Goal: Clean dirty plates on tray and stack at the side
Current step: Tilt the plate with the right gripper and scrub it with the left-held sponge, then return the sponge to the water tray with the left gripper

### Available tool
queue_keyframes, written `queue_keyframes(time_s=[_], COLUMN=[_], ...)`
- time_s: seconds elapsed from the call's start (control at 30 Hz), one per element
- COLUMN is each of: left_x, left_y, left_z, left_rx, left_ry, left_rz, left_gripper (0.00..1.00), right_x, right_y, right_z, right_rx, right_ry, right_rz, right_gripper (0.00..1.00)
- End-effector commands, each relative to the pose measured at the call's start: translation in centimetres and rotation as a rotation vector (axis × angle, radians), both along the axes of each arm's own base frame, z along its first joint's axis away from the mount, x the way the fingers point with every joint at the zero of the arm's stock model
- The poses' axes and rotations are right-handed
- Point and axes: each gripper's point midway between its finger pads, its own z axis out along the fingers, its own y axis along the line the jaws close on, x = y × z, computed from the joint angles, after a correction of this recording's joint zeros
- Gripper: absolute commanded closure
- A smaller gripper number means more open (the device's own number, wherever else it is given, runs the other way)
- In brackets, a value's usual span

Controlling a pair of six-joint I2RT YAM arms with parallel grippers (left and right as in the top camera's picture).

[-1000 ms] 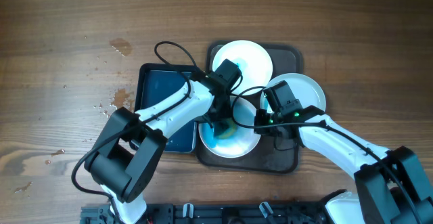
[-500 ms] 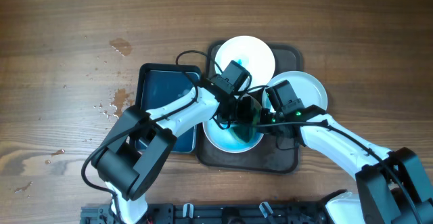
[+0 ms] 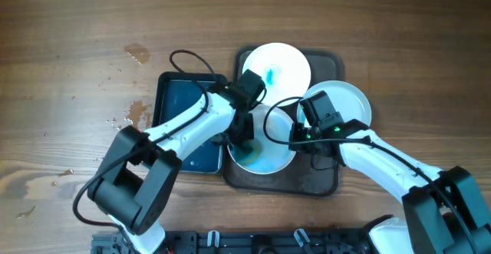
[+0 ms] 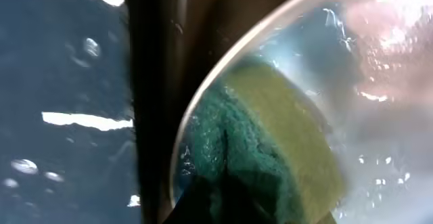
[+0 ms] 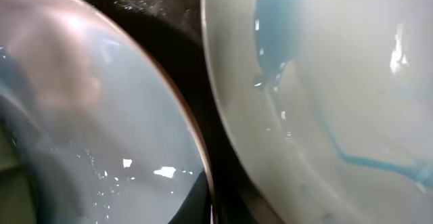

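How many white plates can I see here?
3. The far plate sits at the tray's back end, the right plate at its right edge, and the near plate at the front with a sponge on it. None looks hidden.

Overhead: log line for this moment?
left gripper: green-yellow sponge on near white round plate in dark brown tray | right gripper: at its rim, grip unclear
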Motion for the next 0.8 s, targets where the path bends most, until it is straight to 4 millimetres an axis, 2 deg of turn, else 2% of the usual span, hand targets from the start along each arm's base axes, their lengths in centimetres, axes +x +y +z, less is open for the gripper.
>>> queue_keyframes(time_s=[0.0,0.07,0.17,0.23,0.33,0.47,0.53,0.57,0.63,0.67,0.77], left_x=[2.1,2.1,2.4,2.4,1.2,-0.9,-1.0,-0.5,0.4,0.8,1.7], left_y=[3.5,-1.3,-6.8,-9.6,-12.0,-13.3,-13.2,-12.1,-8.8,-6.3,-0.8], left_z=[0.0,-0.1,1.1,1.7,0.7,-0.9,-0.9,-1.3,-2.4,-2.7,-1.6], left_rx=[0.145,-0.103,-0.371,-0.481,-0.536,-0.579,-0.581,-0.537,-0.403,-0.308,-0.108], left_ry=[-0.115,-0.075,-0.068,-0.072,-0.032,0.072,0.080,0.072,0.055,0.043,-0.008], left_rz=[0.029,-0.012,-0.059,-0.096,-0.131,-0.157,-0.156,-0.132,-0.066,-0.025,0.053], left_gripper=[0.96,0.96,0.96,0.96,0.96,0.96,0.96,0.96,0.96,0.96,0.96], right_x=[-0.2,-0.2,-0.2,-0.1,-0.1,-0.2,-0.1,-0.2,-0.3,-0.3,-0.3], right_y=[-2.0,-2.0,-1.9,-1.9,-1.9,-1.9,-1.9,-1.9,-2.0,-2.0,-2.0], right_z=[-1.3,-1.3,-1.3,-1.3,-1.3,-1.3,-1.3,-1.3,-1.4,-1.4,-1.4], right_rx=[-0.092,-0.092,-0.090,-0.091,-0.091,-0.091,-0.090,-0.091,-0.093,-0.093,-0.092], right_ry=[0.017,0.018,0.017,0.014,0.014,0.014,0.014,0.015,0.019,0.020,0.020], right_rz=[-0.047,-0.047,-0.042,-0.037,-0.036,-0.037,-0.038,-0.037,-0.036,-0.036,-0.037], right_gripper=[0.96,0.96,0.96,0.96,0.96,0.96,0.96,0.96,0.96,0.96,0.96])
